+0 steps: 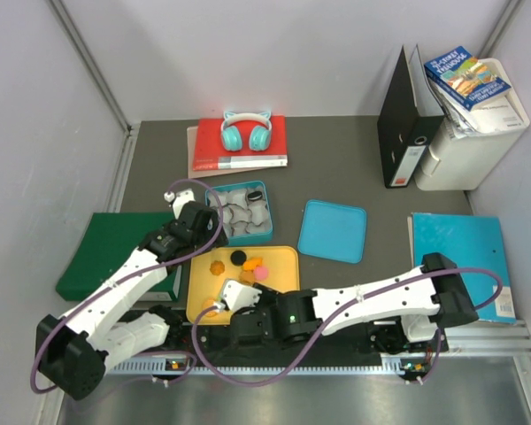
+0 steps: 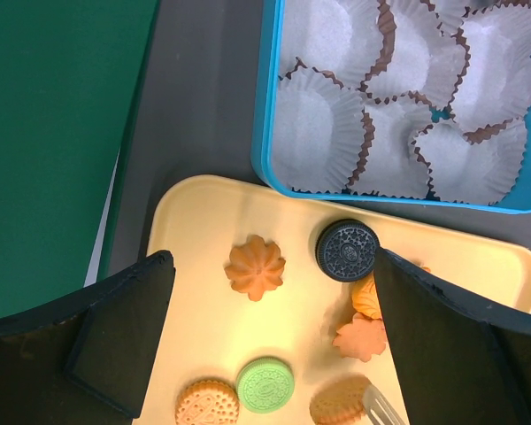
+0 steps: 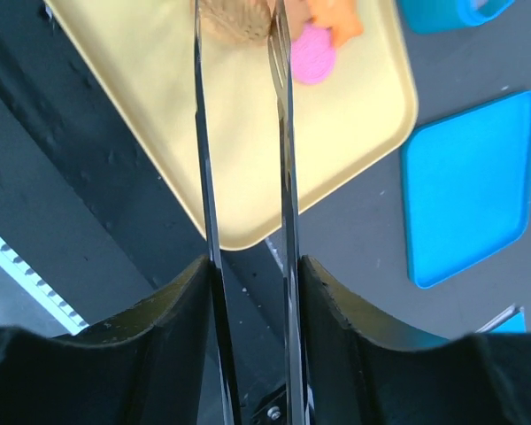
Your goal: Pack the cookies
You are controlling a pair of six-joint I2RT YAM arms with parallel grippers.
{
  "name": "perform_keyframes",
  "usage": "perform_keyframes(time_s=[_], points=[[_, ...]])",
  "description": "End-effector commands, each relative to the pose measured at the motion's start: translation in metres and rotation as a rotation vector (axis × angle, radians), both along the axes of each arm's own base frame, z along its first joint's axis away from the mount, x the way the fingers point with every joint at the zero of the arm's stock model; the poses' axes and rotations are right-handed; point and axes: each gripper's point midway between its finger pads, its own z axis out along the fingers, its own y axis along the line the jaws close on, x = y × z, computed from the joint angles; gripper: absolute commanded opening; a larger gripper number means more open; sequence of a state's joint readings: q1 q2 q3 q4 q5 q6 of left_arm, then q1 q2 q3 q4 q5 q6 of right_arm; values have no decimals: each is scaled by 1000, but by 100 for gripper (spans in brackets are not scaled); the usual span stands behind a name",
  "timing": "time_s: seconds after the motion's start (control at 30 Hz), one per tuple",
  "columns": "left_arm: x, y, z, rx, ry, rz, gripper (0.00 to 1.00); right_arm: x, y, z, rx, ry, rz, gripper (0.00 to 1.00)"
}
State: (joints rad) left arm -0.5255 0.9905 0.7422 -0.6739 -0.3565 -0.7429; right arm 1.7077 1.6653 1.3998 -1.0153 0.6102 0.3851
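Several cookies lie on the yellow tray (image 1: pixel 283 266): a scalloped orange one (image 2: pixel 255 267), a black one (image 2: pixel 347 251), a green one (image 2: pixel 265 385), a tan one (image 2: pixel 207 404) and orange leaf shapes (image 2: pixel 361 336). A pink one (image 3: pixel 311 62) shows in the right wrist view. My left gripper (image 2: pixel 273 264) is open and empty, above the tray. My right gripper (image 3: pixel 252 266) holds metal tongs (image 3: pixel 285 133). The tong tips are open over a tan cookie (image 3: pixel 234 18), which also shows in the left wrist view (image 2: pixel 341 400).
A blue tin (image 1: pixel 267 232) of white paper cups (image 2: pixel 319 124) stands just behind the tray. Its blue lid (image 1: pixel 334 230) lies to the right. A green folder (image 1: pixel 106 248) is on the left. A red book with headphones (image 1: pixel 246 131) is at the back.
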Motion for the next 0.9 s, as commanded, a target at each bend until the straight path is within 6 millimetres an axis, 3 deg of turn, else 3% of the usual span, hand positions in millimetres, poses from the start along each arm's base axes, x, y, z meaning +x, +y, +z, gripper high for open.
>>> perform_keyframes(time_s=[0.0, 0.23, 0.33, 0.43, 0.57, 0.7, 0.87], points=[[8, -1, 16, -24, -56, 20, 98, 21, -2, 68, 138, -93, -30, 42], [15, 8, 33, 14, -98, 52, 98, 62, -33, 108, 202, -152, -129, 40], [16, 10, 38, 22, -108, 59, 98, 68, -37, 120, 252, -147, -132, 41], [15, 11, 38, 25, -108, 60, 98, 60, -33, 112, 255, -98, -94, 45], [15, 9, 31, 20, -92, 53, 98, 39, -16, 83, 229, -8, -46, 47], [14, 7, 25, 19, -75, 46, 98, 24, 5, 73, 234, 26, -8, 47], [12, 8, 24, 22, -71, 45, 98, 12, 15, 56, 224, 87, 26, 47]])
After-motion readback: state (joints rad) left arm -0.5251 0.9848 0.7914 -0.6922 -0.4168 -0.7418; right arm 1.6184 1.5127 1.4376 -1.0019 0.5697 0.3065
